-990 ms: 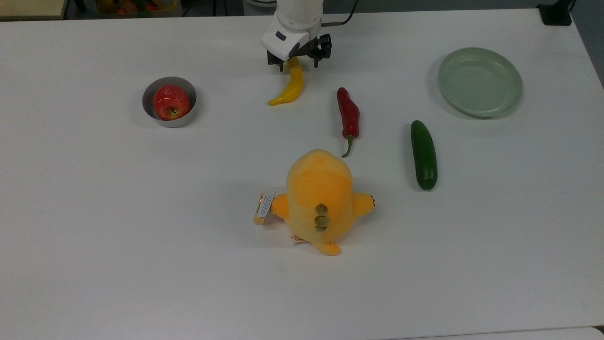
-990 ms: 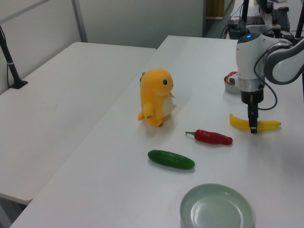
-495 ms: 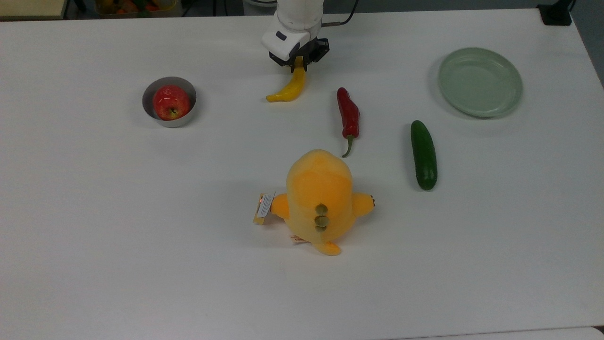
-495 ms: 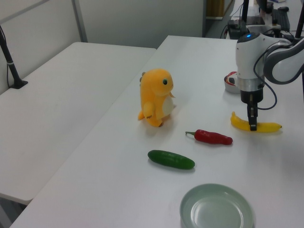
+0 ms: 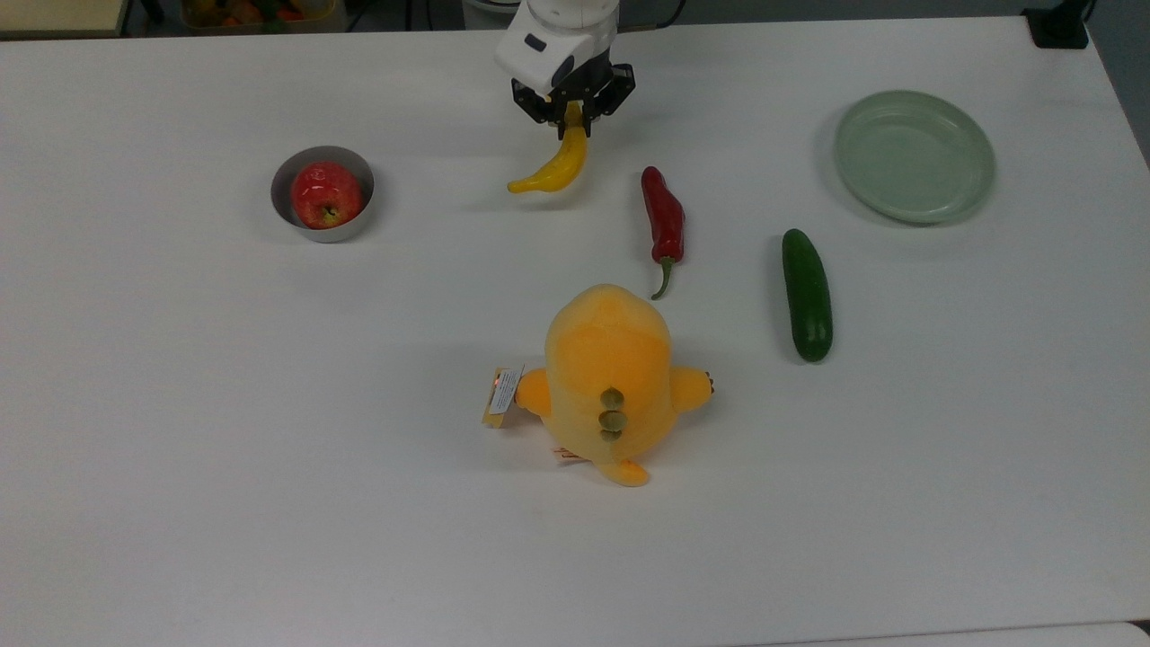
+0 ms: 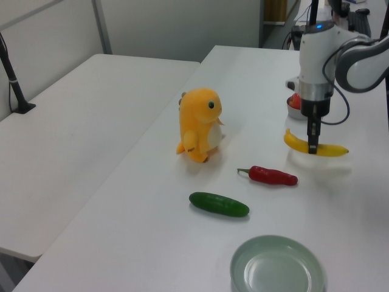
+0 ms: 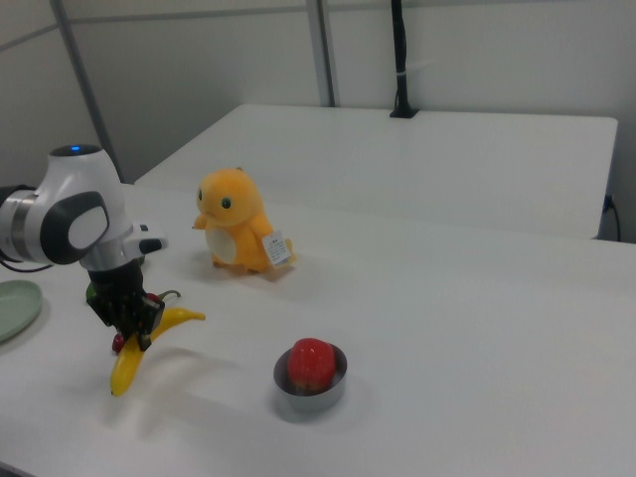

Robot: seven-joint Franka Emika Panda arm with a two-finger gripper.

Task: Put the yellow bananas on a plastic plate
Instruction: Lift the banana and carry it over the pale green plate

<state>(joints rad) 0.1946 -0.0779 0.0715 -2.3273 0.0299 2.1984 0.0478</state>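
At the top centre of the top view the gripper (image 5: 572, 115) pinches the yellow banana (image 5: 555, 162) — lifted off the table (image 5: 269, 449) — with the plastic plate (image 5: 914, 155) at upper right.

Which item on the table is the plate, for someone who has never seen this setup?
Start at the white table, top view's right, far corner. Beyond the dark cucumber sits the plastic plate: round, shallow, pale sage green, empty, and wider than the small grey metal bowl holding the apple.
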